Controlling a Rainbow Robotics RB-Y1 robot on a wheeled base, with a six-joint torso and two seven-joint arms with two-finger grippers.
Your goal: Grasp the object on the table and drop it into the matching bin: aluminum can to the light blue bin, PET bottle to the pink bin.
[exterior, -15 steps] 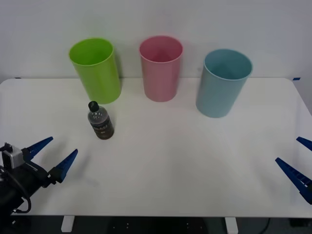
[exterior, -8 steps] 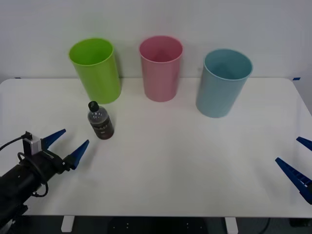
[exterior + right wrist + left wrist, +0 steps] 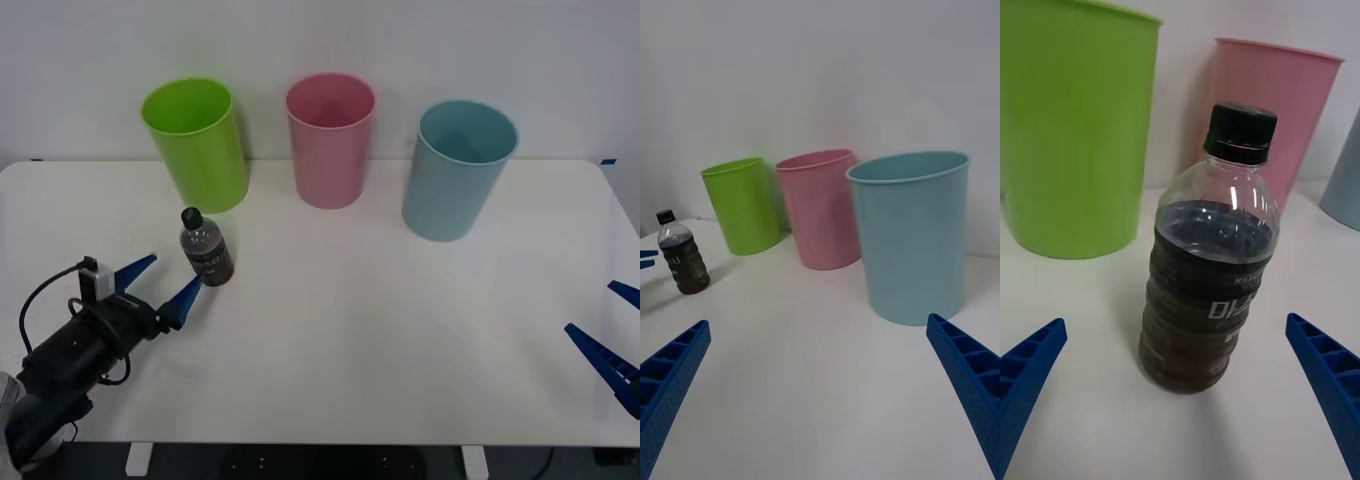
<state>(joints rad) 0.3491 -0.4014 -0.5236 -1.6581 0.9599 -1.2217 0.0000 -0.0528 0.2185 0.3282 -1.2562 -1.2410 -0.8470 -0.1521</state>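
Note:
A small clear PET bottle (image 3: pixel 206 248) with a black cap and a dark label stands upright on the white table (image 3: pixel 380 330), in front of the lime green bin. My left gripper (image 3: pixel 162 281) is open just short of the bottle on its near left side, one fingertip almost at the bottle's base. The left wrist view shows the bottle (image 3: pixel 1209 259) centred between my open fingers. The pink bin (image 3: pixel 330 139) stands at the back centre and the light blue bin (image 3: pixel 458 169) to its right. My right gripper (image 3: pixel 612 335) rests open at the table's right edge.
A lime green bin (image 3: pixel 196 143) stands close behind the bottle, at the back left. The three bins form a row along the far edge by the wall. Bare tabletop lies between the bottle and the right arm.
My left gripper has moved forward and rightward across the table toward the bottle, staying open. The bottle, the bins and the right arm have not moved.

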